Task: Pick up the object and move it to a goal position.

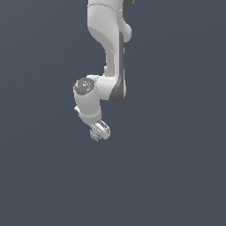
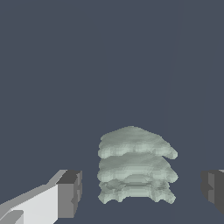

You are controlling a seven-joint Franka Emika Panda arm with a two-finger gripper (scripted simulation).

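Sitting between the two dark finger pads [image 2: 70, 192], the object [image 2: 135, 168] is a pale grey-green ridged lump; gaps show on both sides, no contact seen. Gripper [image 1: 98, 133] spread wide, object [image 1: 95, 135] at its tip. Arm [image 1: 110, 57] enters from 12 o'clock in the exterior view. Surroundings: uniform dark slate-blue field [image 1: 176, 176], surface and room not distinguishable.

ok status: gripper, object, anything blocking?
Gripper open, fingers either side of object, not touching. Object not grasped. Nothing else in view.
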